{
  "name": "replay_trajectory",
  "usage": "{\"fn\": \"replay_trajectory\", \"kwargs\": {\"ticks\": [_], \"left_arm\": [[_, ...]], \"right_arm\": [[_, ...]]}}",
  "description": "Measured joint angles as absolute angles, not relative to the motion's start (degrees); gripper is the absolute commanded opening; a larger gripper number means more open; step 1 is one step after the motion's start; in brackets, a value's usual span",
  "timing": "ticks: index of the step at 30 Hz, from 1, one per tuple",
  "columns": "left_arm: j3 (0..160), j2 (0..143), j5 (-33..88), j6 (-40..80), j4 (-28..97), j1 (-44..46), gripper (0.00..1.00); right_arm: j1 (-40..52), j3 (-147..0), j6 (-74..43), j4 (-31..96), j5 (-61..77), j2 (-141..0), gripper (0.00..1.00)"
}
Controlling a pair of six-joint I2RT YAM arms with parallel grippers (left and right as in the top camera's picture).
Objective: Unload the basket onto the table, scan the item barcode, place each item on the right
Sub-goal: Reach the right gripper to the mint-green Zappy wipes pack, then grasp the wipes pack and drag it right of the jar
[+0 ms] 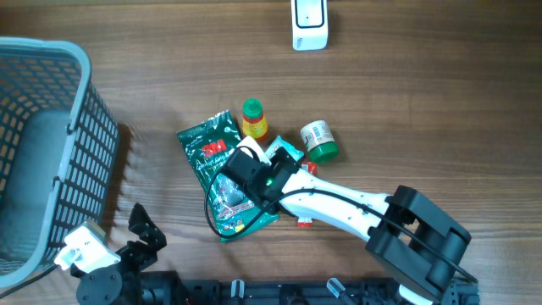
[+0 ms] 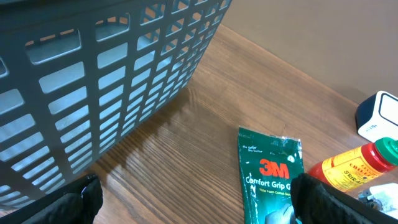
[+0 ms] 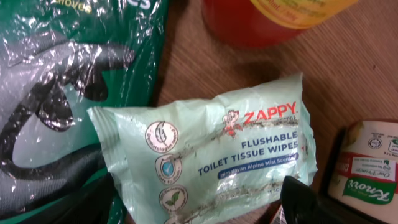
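Note:
A pale green pack of Zappy toilet tissue wipes (image 3: 217,143) lies flat on the wooden table, label up, partly under my right gripper (image 1: 250,174) in the overhead view. In the right wrist view my right gripper (image 3: 186,199) stands open, with one dark finger on each side of the pack. No barcode shows on it in any view. The white scanner (image 1: 309,25) stands at the far edge of the table. My left gripper (image 1: 144,229) is at the near left by the basket. In its wrist view the left gripper (image 2: 199,202) is open and holds nothing.
A green 3M package (image 1: 207,148) lies left of the wipes. A yellow bottle (image 1: 253,120) with a green cap lies behind them, and a Knorr jar (image 1: 318,140) is to the right. A grey slotted basket (image 1: 93,144) fills the left side.

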State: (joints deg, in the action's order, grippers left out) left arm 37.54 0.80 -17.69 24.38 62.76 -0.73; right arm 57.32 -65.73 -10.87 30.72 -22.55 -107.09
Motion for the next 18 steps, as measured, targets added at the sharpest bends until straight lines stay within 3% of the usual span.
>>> {"fn": "replay_trajectory", "kwargs": {"ticks": [12, 13, 15, 18], "left_arm": [[37.5, 0.8, -17.7, 24.4, 62.8, -0.7, 1.00], [37.5, 0.8, -17.7, 24.4, 62.8, -0.7, 1.00], [37.5, 0.8, -17.7, 24.4, 62.8, -0.7, 1.00], [37.5, 0.8, -17.7, 24.4, 62.8, -0.7, 1.00]], "right_arm": [[59.3, -65.7, -12.8, 29.4, -22.6, -109.1, 0.87], [59.3, -65.8, -13.3, 29.0, -22.8, -109.5, 0.83], [59.0, -66.0, -14.3, 28.6, -23.0, -110.0, 0.57], [57.7, -66.3, -15.9, 28.6, -22.9, -110.7, 0.31]]}}
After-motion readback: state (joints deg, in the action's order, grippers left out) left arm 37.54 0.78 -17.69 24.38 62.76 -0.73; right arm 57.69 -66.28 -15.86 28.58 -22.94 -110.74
